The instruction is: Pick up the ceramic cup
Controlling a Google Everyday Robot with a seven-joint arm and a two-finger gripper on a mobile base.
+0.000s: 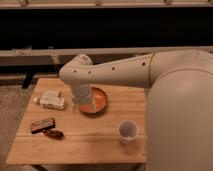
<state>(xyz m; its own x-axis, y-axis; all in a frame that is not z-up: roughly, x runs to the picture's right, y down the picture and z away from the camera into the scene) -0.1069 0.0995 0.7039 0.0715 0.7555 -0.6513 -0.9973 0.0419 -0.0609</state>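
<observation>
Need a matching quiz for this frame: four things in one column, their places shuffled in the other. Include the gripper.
Things
1. ceramic cup
2. orange bowl
3. white packet
4. gripper

Places
a. left side of the wooden table, toward the back
b. at the bowl's left edge, at the end of the arm reaching in from the right
c. right side, near the front edge, standing alone
d. middle of the table, toward the back

Pairs: 1-c, 2-d, 3-a, 4-b
</observation>
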